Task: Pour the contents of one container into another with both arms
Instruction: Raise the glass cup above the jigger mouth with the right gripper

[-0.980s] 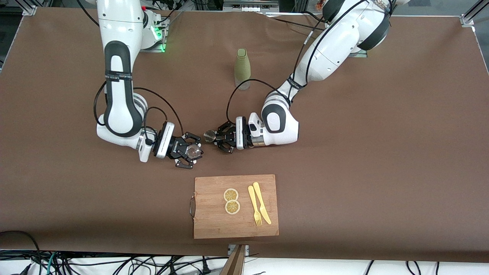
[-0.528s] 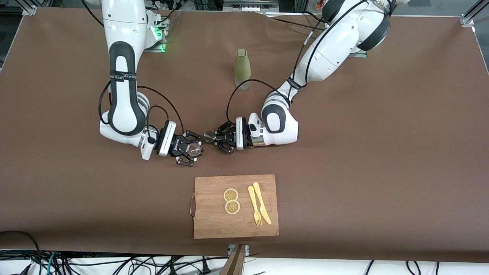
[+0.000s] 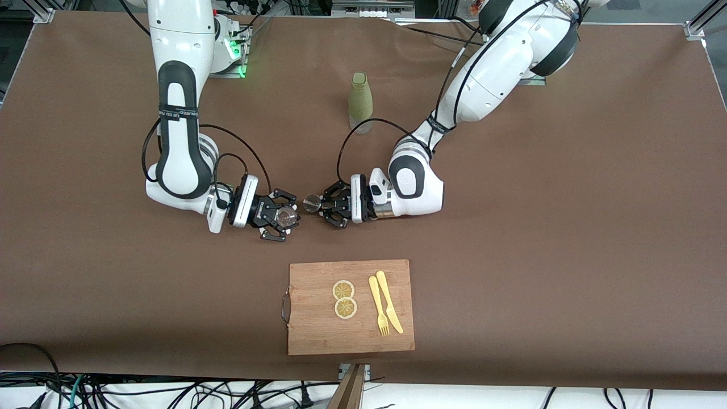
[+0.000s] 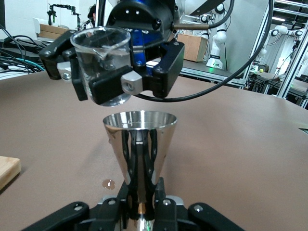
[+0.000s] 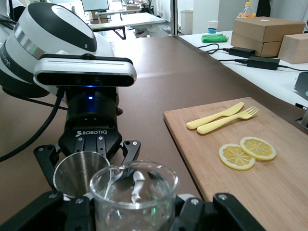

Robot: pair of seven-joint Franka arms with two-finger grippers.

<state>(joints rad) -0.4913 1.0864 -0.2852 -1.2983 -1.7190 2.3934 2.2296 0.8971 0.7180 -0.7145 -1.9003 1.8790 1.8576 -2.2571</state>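
Glass beaker closes in on the metal cup

Over the last second we have brought the right gripper (image 3: 282, 217) up the table and toward the left arm's end, so the glass beaker (image 3: 287, 215) it carries now sits just beside the metal cup (image 3: 311, 202). A second ago it hung lower in the front view, closer to the cutting board (image 3: 350, 335). The left gripper (image 3: 325, 204) has not shifted in that time. We judge that the approach is nearly over and the tipping is next; the beaker appears upright in the wrist views, so we take it that no pour has begun.

Both forearms lie low and roughly level over the table's middle, wrists turned so the two grippers face each other. The right gripper's fingers (image 4: 147, 82) are clamped round the beaker's wall. The left gripper's fingers (image 4: 139, 161) are pressed together on the cup's narrow lower part, holding it upright with its mouth open upward. In the left wrist view the beaker hangs above and slightly to one side of the cup's rim.

A small wet spot (image 4: 109, 183) shows on the brown table (image 3: 568, 238) near the cup. The olive bottle (image 3: 360, 102) stands farther from the front camera, untouched; lemon slices (image 3: 344, 299) and a yellow fork and knife (image 3: 385, 309) lie on the board.
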